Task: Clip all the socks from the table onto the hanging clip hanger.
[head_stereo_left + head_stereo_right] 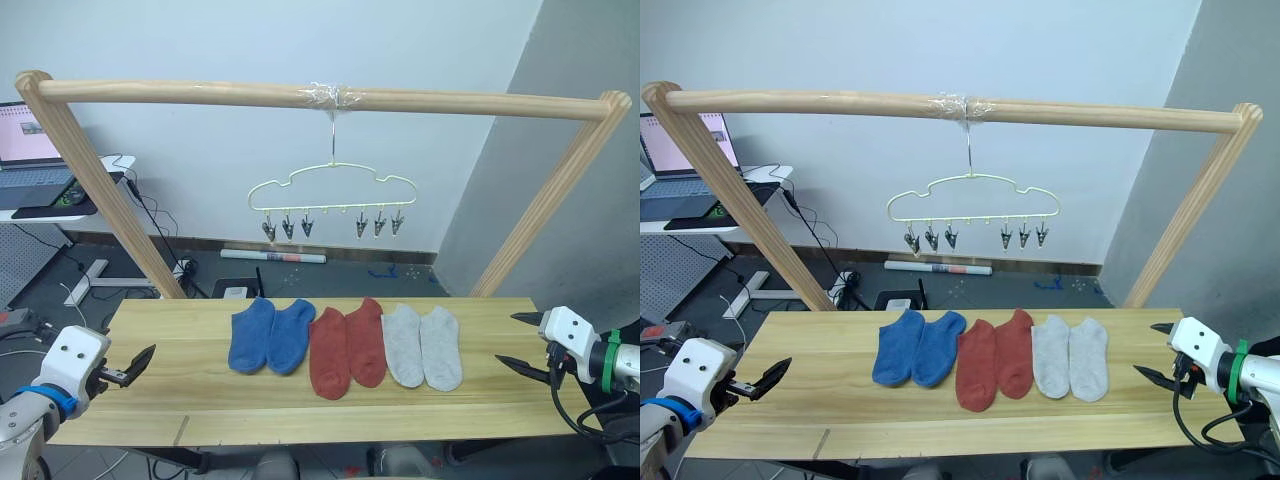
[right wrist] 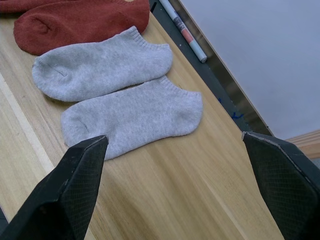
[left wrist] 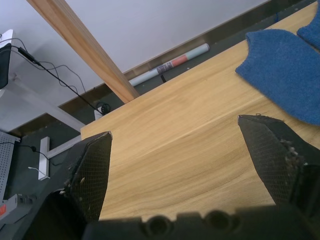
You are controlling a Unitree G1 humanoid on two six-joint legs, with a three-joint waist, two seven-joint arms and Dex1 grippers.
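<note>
1. Six socks lie in a row across the middle of the table [image 1: 200,400], toes toward the near edge, paired by colour: the two blue socks [image 1: 268,335] on the left, the two rust-red socks [image 1: 347,347] in the centre, the two light grey socks [image 1: 423,346] on the right
2. Within each pair the socks lie side by side and touch or slightly overlap; the inner blue sock touches the left rust-red one, and the right rust-red one lies just beside the left grey one
3. The clip hanger [image 1: 333,187] hangs by its hook from the middle of a wooden pole [image 1: 200,93], beyond the far edge of the table and above the row of socks; its six metal clips [image 1: 288,227] hold nothing
4. The left gripper [image 1: 135,365] hovers at the left end of the table, well apart from the blue socks, its fingers spread and holding nothing
5. The right gripper [image 1: 522,343] hovers at the right end of the table, near the grey pair but not touching it, its fingers spread wide and holding nothing
6. A laptop [image 1: 30,150] sits on a side stand at the far left, and a white tube [image 1: 272,257] lies on the floor by the wall
</note>
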